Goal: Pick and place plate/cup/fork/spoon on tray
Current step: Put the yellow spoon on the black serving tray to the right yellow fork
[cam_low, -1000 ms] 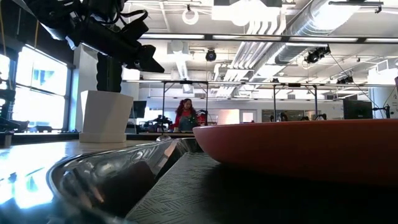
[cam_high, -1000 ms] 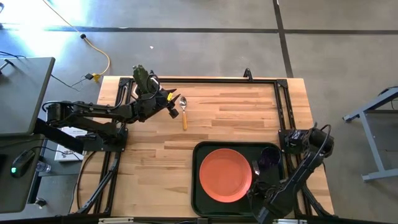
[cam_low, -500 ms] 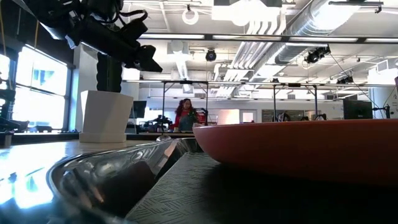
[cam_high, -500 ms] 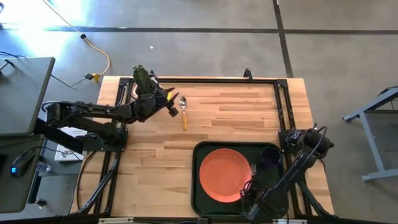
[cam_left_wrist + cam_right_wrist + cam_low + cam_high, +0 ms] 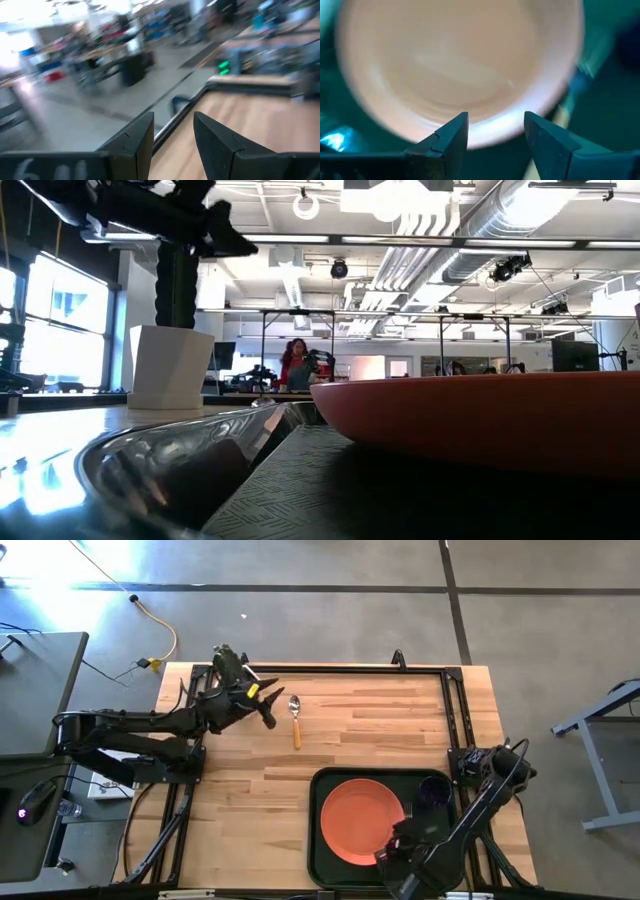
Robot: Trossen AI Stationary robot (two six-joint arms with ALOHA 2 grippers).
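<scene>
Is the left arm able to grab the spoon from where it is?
Not without coming down first. The left gripper hangs much higher than the spoon with its jaws open and empty, and nothing lies between them on the bare table.

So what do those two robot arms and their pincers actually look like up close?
Both arms are dark, nearly black, built of slim jointed segments with black cables looped alongside. The left gripper carries small yellow markings near its wrist. Each gripper ends in two flat, angular dark fingers with slanted tips; those of the right gripper have the same wedge shape.
</scene>
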